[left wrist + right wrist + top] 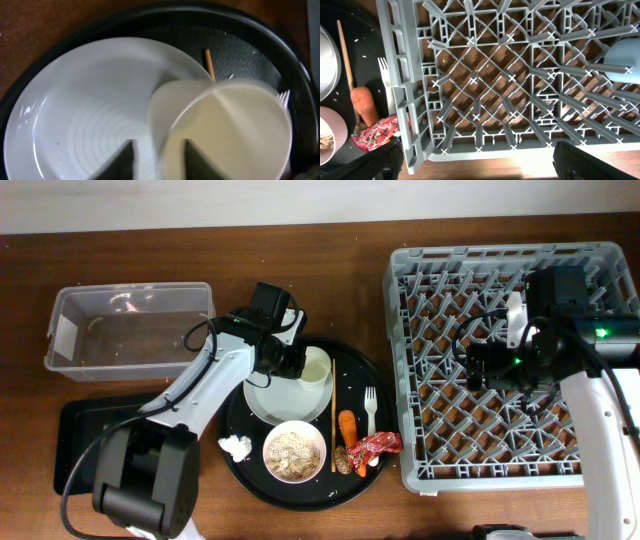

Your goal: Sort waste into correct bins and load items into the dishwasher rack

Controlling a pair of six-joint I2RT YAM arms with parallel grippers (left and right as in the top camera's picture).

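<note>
My left gripper is closing on the wall of the cream cup, one finger inside and one outside, over the pale plate. My right gripper is open and empty above the grey dishwasher rack, where the light blue cup sits. The round tray holds the chopstick, fork, carrot, red wrapper, brown lump, tissue and a white bowl of rice scraps.
The clear tub stands at the back left. The flat black tray lies in front of it. The large round black tray sits mid-table, its right rim close to the rack's left wall.
</note>
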